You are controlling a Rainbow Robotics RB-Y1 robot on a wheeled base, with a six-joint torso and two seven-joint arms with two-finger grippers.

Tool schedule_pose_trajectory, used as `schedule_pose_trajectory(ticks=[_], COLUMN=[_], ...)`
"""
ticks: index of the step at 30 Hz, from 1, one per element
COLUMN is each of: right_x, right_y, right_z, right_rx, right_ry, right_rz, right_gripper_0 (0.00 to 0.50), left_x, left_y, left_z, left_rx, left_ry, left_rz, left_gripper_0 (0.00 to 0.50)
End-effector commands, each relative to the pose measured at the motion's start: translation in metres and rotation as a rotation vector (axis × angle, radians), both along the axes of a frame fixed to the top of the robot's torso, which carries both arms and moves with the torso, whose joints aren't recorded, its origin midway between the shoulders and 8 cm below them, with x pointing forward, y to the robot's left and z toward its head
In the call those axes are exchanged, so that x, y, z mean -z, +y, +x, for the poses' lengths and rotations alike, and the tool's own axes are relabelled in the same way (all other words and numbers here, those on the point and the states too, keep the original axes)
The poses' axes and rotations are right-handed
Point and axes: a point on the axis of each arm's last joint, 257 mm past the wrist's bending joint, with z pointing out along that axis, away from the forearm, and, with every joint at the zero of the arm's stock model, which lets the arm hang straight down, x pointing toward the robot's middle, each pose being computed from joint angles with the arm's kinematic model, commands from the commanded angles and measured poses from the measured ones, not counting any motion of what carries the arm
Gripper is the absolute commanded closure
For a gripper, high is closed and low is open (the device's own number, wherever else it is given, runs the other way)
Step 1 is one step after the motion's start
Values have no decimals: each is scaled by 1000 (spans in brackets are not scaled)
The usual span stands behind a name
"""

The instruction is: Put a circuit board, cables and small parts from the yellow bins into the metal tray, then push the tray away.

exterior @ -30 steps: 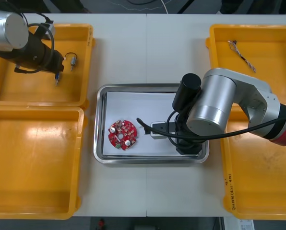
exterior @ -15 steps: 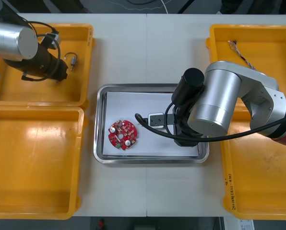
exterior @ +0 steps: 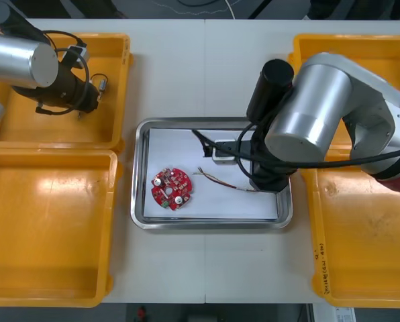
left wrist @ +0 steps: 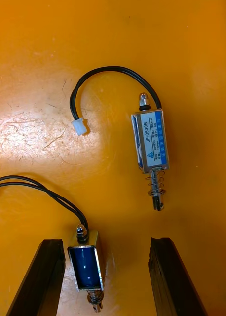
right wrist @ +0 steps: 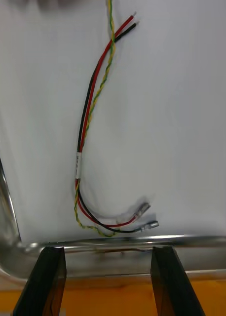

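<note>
On the white inside of the metal tray [exterior: 213, 123] a round red circuit board [exterior: 172, 189] lies at the left. A red and yellow cable [exterior: 223, 181] [right wrist: 83, 148] lies loose to its right. My right gripper [right wrist: 109, 281] is open above the tray's rim [right wrist: 118, 244], just short of the cable's metal ends and holding nothing. My left gripper [left wrist: 107, 279] is open low over the far left yellow bin [exterior: 113, 47]. A small metal part with a blue body [left wrist: 87, 266] sits between its fingers. A second small metal part [left wrist: 150, 140] [exterior: 103, 84] with a black lead lies beyond.
The right arm's big silver body [exterior: 314, 114] hangs over the tray's right end and part of the far right bin [exterior: 388, 50]. The near left bin [exterior: 52, 228] and near right bin [exterior: 361, 255] flank the tray. Bare table [exterior: 207, 74] lies beyond it.
The right arm has drawn back toward the far right, and the red and yellow cable now lies free in the tray. The left gripper has shifted slightly right over the small parts.
</note>
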Motion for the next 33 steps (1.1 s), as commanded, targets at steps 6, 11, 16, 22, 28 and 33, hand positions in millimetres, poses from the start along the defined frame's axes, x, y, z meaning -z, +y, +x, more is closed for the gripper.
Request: schedule_pose_trajectory(ticks=[6, 11, 16, 22, 28, 33], right_x=[-61, -92, -116, -130, -141, -144], right_y=[-22, -26, -45, -100, -139, -166], right_z=[-14, -11, -7, 0, 8, 17], right_rx=[96, 114, 172, 316, 413, 505], right_ry=[-83, -166, -226, -271, -323, -341], right_rz=[113, 191, 262, 306, 292, 291], right_gripper_0=[0, 0, 0, 0, 0, 0], left_x=[20, 26, 28, 27, 19, 2], left_y=[5, 9, 8, 10, 17, 22], left_z=[-6, -8, -7, -7, -10, -20], left_rx=[76, 74, 79, 73, 57, 48], left_ry=[5, 10, 2, 0, 10, 34], left_rz=[74, 89, 94, 91, 79, 74], left_gripper_0=[0, 0, 111, 500, 500, 500])
